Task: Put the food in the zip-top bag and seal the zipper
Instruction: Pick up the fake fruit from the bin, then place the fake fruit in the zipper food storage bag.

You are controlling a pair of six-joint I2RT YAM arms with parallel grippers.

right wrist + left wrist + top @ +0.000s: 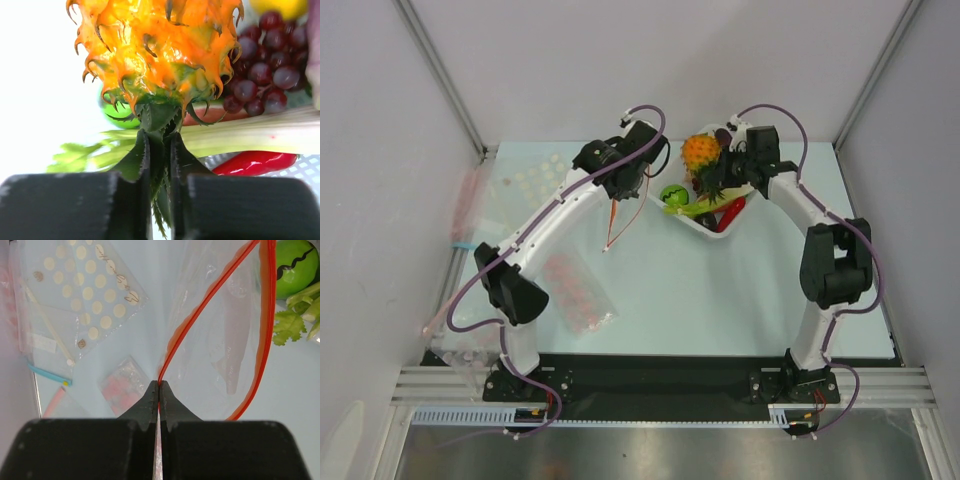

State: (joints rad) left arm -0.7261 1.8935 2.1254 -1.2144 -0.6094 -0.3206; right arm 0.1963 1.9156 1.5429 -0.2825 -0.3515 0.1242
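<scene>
The orange pineapple (700,152) (155,45) hangs at the back corner of the white basket (712,229). My right gripper (722,176) (160,137) is shut on its green crown. A round green fruit (672,195) (295,265) (117,110) lies at the basket's left edge. My left gripper (620,190) (159,385) is shut on the rim of the clear zip-top bag (225,340), pinching the orange-red zipper (200,310) (613,225). The bag's mouth gapes in a loop towards the basket. Round red fruit shows.
The basket also holds a red chili (732,212) (255,162), celery (240,135) (295,320) and dark grapes (265,75). A packet of pink-red dots (578,292) lies near the left arm, and a sheet of white dots (535,180) (85,295) at the back left.
</scene>
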